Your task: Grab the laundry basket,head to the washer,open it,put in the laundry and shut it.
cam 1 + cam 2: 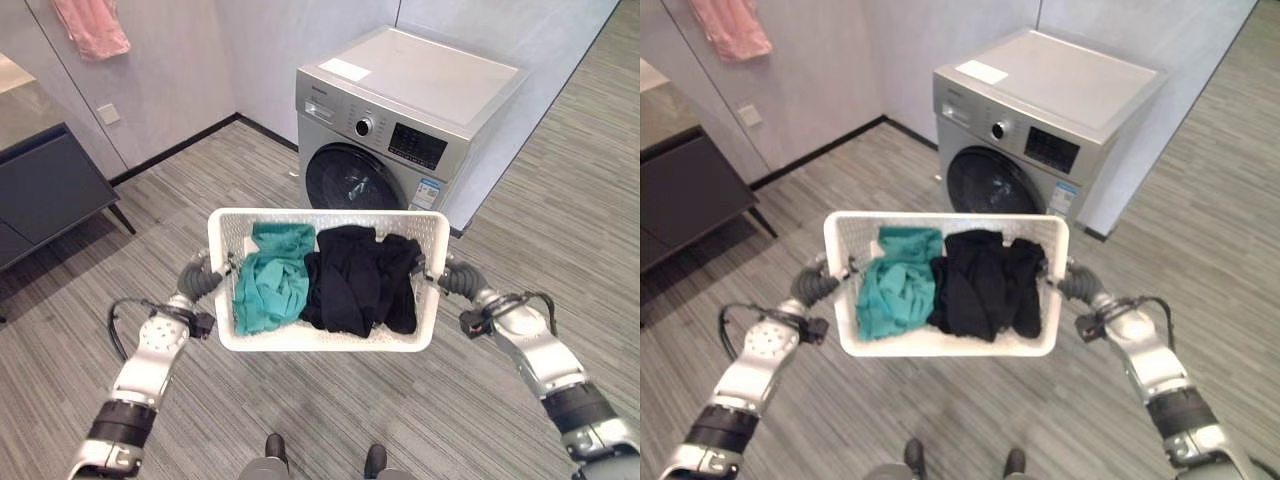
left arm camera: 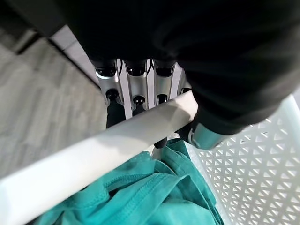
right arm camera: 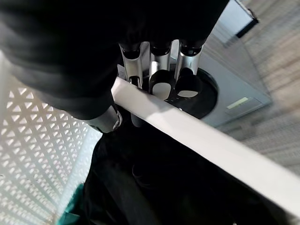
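Note:
I carry a white perforated laundry basket (image 1: 226, 240) in front of me, above the floor. It holds a teal garment (image 1: 270, 280) on its left and black clothes (image 1: 362, 280) on its right. My left hand (image 1: 200, 278) is shut on the basket's left rim (image 2: 93, 154), fingers (image 2: 136, 89) curled over it. On the opposite rim (image 3: 197, 136) my right hand (image 1: 445, 275) has its fingers (image 3: 159, 75) curled likewise. The silver front-loading washer (image 1: 400, 110) stands just beyond the basket, its round dark door (image 1: 355, 180) shut.
A dark cabinet (image 1: 50, 185) on thin legs stands at the left by the wall. A pink cloth (image 1: 92, 25) hangs on the wall above it. Grey striped floor (image 1: 560, 200) lies open right of the washer.

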Robot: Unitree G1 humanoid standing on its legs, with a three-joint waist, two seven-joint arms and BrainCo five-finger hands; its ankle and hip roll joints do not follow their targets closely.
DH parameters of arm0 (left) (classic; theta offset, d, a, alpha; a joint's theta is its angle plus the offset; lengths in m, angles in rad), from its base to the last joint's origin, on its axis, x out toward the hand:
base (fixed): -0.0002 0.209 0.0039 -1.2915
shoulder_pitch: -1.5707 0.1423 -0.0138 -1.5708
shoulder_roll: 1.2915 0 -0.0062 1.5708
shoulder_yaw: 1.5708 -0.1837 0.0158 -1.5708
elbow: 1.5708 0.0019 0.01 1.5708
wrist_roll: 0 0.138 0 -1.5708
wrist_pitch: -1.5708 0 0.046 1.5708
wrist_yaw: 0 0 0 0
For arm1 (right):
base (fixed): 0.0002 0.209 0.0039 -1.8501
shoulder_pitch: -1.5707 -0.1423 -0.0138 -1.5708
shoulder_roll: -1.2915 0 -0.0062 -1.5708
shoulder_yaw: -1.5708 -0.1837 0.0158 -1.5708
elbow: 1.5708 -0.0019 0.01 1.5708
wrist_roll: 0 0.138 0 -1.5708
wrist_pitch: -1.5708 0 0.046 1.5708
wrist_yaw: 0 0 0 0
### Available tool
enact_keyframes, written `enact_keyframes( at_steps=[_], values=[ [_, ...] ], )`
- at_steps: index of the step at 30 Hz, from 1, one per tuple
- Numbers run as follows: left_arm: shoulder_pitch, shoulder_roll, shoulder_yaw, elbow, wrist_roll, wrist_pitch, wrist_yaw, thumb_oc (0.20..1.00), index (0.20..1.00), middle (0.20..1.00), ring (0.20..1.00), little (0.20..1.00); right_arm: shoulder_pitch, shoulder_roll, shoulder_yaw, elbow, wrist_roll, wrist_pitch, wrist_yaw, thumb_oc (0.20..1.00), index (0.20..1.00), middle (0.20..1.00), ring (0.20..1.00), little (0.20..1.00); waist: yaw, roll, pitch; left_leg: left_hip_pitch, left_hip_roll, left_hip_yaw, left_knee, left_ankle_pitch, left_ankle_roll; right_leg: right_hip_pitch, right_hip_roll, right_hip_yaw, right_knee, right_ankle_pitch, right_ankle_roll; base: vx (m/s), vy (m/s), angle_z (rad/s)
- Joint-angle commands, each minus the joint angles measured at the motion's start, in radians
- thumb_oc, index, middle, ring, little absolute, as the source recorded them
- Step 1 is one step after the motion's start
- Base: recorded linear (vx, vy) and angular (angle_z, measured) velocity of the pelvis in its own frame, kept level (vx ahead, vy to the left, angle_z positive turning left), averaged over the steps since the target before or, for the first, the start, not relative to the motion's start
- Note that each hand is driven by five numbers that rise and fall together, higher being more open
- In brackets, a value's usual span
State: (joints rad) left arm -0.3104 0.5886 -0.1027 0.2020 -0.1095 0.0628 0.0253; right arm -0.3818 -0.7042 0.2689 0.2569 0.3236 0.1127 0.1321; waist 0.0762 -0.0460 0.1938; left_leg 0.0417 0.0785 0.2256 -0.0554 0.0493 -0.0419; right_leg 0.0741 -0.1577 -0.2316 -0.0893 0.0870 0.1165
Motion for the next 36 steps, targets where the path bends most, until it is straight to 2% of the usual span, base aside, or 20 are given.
enact_keyframes(
  at_steps=[1, 3, 5, 6, 7, 9, 11, 12, 13, 16, 18, 22, 25, 27, 29, 30, 32, 33, 34, 36],
  values=[
    [-0.148, 0.132, 0.068, 0.045, -0.036, -0.073, 0.092, 0.2, 0.2, 0.2, 0.2, 0.2, -0.125, -0.148, -0.045, 0.057, 0.015, -0.029, -0.045, 0.2, 0.2, 0.2, 0.2, 0.2, 0.028, -0.039, -0.021, -0.079, 0.012, -0.027, 0.199, -0.183, 0.009, 0.024, -0.155, -0.036, 0.01, -0.003, 0.065, -0.01, 0.154, -0.01],
    [-0.168, 0.139, 0.063, 0.052, -0.039, -0.069, 0.095, 0.2, 0.2, 0.2, 0.2, 0.2, -0.128, -0.16, -0.052, 0.05, 0.016, -0.024, -0.047, 0.2, 0.2, 0.2, 0.2, 0.2, 0.025, -0.038, -0.019, -0.082, 0.003, -0.029, 0.209, -0.194, 0.019, 0.013, -0.169, -0.033, 0.04, 0.0, 0.067, 0.03, 0.161, -0.02],
    [-0.229, 0.17, 0.022, 0.074, -0.038, -0.061, 0.095, 0.2, 0.2, 0.2, 0.2, 0.2, -0.118, -0.191, -0.081, 0.021, 0.027, -0.023, -0.051, 0.2, 0.2, 0.2, 0.2, 0.2, 0.004, -0.021, -0.013, -0.069, -0.029, -0.052, 0.204, -0.212, 0.054, -0.035, -0.194, 0.003, 0.195, -0.001, 0.057, 0.09, 0.328, 0.05],
    [-0.275, 0.187, -0.01, 0.088, -0.034, -0.054, 0.097, 0.2, 0.2, 0.2, 0.2, 0.2, -0.116, -0.2, -0.102, -0.001, 0.029, -0.023, -0.058, 0.2, 0.2, 0.2, 0.2, 0.2, -0.007, -0.012, 0.001, -0.05, -0.046, -0.065, 0.194, -0.214, 0.077, -0.084, -0.194, 0.029, 0.309, 0.006, 0.044, 0.07, 0.214, 0.18],
    [-0.276, 0.187, -0.011, 0.088, -0.034, -0.054, 0.097, 0.2, 0.2, 0.2, 0.2, 0.2, -0.115, -0.2, -0.102, -0.001, 0.028, -0.023, -0.058, 0.2, 0.2, 0.2, 0.2, 0.2, -0.006, -0.013, 0.0, -0.05, -0.047, -0.065, 0.193, -0.213, 0.077, -0.086, -0.194, 0.029, 0.31, 0.006, 0.045, 0.06, 0.197, 0.31],
    [-0.322, 0.216, -0.039, 0.087, -0.039, -0.051, 0.096, 0.2, 0.2, 0.2, 0.2, 0.2, -0.168, -0.211, -0.083, 0.01, 0.043, -0.034, -0.069, 0.2, 0.2, 0.2, 0.2, 0.2, -0.015, 0.008, 0.029, 0.003, -0.052, -0.059, 0.181, -0.23, 0.103, -0.143, -0.186, -0.006, 0.46, 0.007, 0.036, 0.09, 0.164, 0.08],
    [-0.333, 0.219, -0.046, 0.089, -0.047, -0.053, 0.092, 0.2, 0.2, 0.2, 0.2, 0.2, -0.187, -0.221, -0.077, 0.025, 0.053, -0.036, -0.07, 0.2, 0.2, 0.2, 0.2, 0.2, -0.022, 0.01, 0.033, 0.022, -0.057, -0.062, 0.166, -0.223, 0.105, -0.165, -0.164, -0.003, 0.474, 0.005, 0.034, 0.15, 0.101, -0.16],
    [-0.372, 0.227, -0.079, 0.106, -0.064, -0.058, 0.086, 0.2, 0.2, 0.2, 0.2, 0.2, -0.226, -0.248, -0.062, 0.048, 0.096, -0.045, -0.08, 0.2, 0.2, 0.2, 0.2, 0.2, -0.041, 0.018, 0.028, 0.065, -0.065, -0.071, 0.131, -0.226, 0.102, -0.202, -0.104, -0.001, 0.45, -0.031, 0.031, 0.24, 0.08, -0.01],
    [-0.401, 0.238, -0.097, 0.123, -0.072, -0.061, 0.085, 0.2, 0.2, 0.2, 0.2, 0.2, -0.245, -0.267, -0.055, 0.065, 0.117, -0.052, -0.087, 0.2, 0.2, 0.2, 0.2, 0.2, -0.052, 0.021, 0.021, 0.08, -0.068, -0.075, 0.111, -0.221, 0.098, -0.215, -0.077, -0.008, 0.412, -0.04, 0.026, 0.25, 0.057, 0.13],
    [-0.447, 0.253, -0.125, 0.16, -0.085, -0.064, 0.089, 0.2, 0.2, 0.2, 0.2, 0.2, -0.276, -0.309, -0.045, 0.101, 0.157, -0.063, -0.098, 0.2, 0.2, 0.2, 0.2, 0.2, -0.073, 0.023, 0.016, 0.124, -0.076, -0.084, 0.084, -0.234, 0.089, -0.244, -0.028, -0.015, 0.34, -0.046, 0.022, 0.15, 0.004, 0.17],
    [-0.48, 0.258, -0.14, 0.185, -0.096, -0.068, 0.095, 0.2, 0.2, 0.2, 0.2, 0.2, -0.293, -0.34, -0.046, 0.131, 0.182, -0.069, -0.108, 0.2, 0.2, 0.2, 0.2, 0.2, -0.093, 0.019, 0.009, 0.15, -0.087, -0.094, 0.07, -0.243, 0.082, -0.267, -0.003, -0.011, 0.244, -0.01, 0.025, 0.24, -0.028, 0.28],
    [-0.499, 0.261, -0.14, 0.228, -0.131, -0.078, 0.105, 0.2, 0.2, 0.2, 0.2, 0.2, -0.309, -0.392, -0.068, 0.179, 0.213, -0.076, -0.117, 0.2, 0.2, 0.2, 0.2, 0.2, -0.118, 0.017, -0.001, 0.202, -0.091, -0.11, 0.075, -0.284, 0.071, -0.307, -0.001, -0.014, 0.141, 0.058, 0.048, 0.28, -0.064, 0.25],
    [-0.52, 0.269, -0.16, 0.319, -0.154, -0.071, 0.105, 0.2, 0.2, 0.2, 0.2, 0.2, -0.341, -0.452, -0.084, 0.231, 0.244, -0.086, -0.118, 0.2, 0.2, 0.2, 0.2, 0.2, -0.132, 0.012, -0.027, 0.237, -0.081, -0.103, 0.116, -0.326, 0.053, -0.277, -0.028, -0.076, 0.108, 0.083, 0.05, 0.29, -0.107, 0.26],
    [-0.525, 0.284, -0.164, 0.341, -0.156, -0.068, 0.103, 0.2, 0.2, 0.2, 0.2, 0.2, -0.348, -0.465, -0.074, 0.243, 0.238, -0.083, -0.115, 0.2, 0.2, 0.2, 0.2, 0.2, -0.13, 0.011, -0.045, 0.248, -0.074, -0.087, 0.133, -0.326, 0.043, -0.251, -0.031, -0.107, 0.105, 0.077, 0.044, 0.25, -0.108, 0.18],
    [-0.539, 0.298, -0.173, 0.358, -0.18, -0.066, 0.096, 0.2, 0.2, 0.2, 0.2, 0.2, -0.386, -0.485, -0.031, 0.273, 0.229, -0.07, -0.108, 0.2, 0.2, 0.2, 0.2, 0.2, -0.125, 0.018, -0.067, 0.254, -0.048, -0.066, 0.185, -0.305, 0.021, -0.209, -0.016, -0.133, 0.101, 0.058, 0.027, 0.25, -0.13, -0.11],
    [-0.553, 0.312, -0.174, 0.371, -0.206, -0.076, 0.104, 0.2, 0.2, 0.2, 0.2, 0.2, -0.398, -0.496, -0.013, 0.292, 0.228, -0.064, -0.105, 0.2, 0.2, 0.2, 0.2, 0.2, -0.132, 0.025, -0.073, 0.248, -0.024, -0.067, 0.247, -0.261, -0.006, -0.199, 0.008, -0.121, 0.115, 0.035, 0.007, 0.31, -0.201, -0.49],
    [-0.601, 0.35, -0.2, 0.384, -0.226, -0.085, 0.12, 0.2, 0.2, 0.2, 0.2, 0.2, -0.424, -0.534, 0.009, 0.322, 0.241, -0.062, -0.105, 0.2, 0.2, 0.2, 0.2, 0.2, -0.145, 0.029, -0.08, 0.183, 0.056, -0.062, 0.445, -0.132, -0.058, -0.152, 0.055, -0.111, 0.123, -0.02, -0.041, 0.3, -0.322, -0.37],
    [-0.691, 0.396, -0.249, 0.401, -0.226, -0.074, 0.131, 0.2, 0.2, 0.2, 0.2, 0.2, -0.469, -0.566, 0.04, 0.35, 0.251, -0.059, -0.116, 0.2, 0.2, 0.2, 0.2, 0.2, -0.141, 0.005, -0.074, 0.099, 0.139, -0.052, 0.69, 0.02, -0.076, -0.089, 0.095, -0.096, 0.104, -0.064, -0.105, 0.22, -0.34, -0.13],
    [-0.7, 0.398, -0.255, 0.407, -0.228, -0.075, 0.131, 0.2, 0.2, 0.2, 0.2, 0.2, -0.48, -0.565, 0.047, 0.356, 0.253, -0.06, -0.115, 0.2, 0.2, 0.2, 0.2, 0.2, -0.145, 0.009, -0.071, 0.09, 0.147, -0.06, 0.704, 0.014, -0.079, -0.089, 0.101, -0.1, 0.103, -0.064, -0.109, 0.23, -0.347, 0.01],
    [-0.798, 0.443, -0.314, 0.453, -0.233, -0.067, 0.138, 0.2, 0.2, 0.2, 0.2, 0.2, -0.532, -0.557, 0.078, 0.367, 0.264, -0.073, -0.127, 0.2, 0.2, 0.2, 0.2, 0.2, -0.117, -0.013, -0.051, -0.019, 0.137, -0.14, 0.95, 0.073, -0.061, -0.036, 0.129, -0.072, 0.087, -0.087, -0.154, 0.21, -0.213, -0.14]
  ],
)
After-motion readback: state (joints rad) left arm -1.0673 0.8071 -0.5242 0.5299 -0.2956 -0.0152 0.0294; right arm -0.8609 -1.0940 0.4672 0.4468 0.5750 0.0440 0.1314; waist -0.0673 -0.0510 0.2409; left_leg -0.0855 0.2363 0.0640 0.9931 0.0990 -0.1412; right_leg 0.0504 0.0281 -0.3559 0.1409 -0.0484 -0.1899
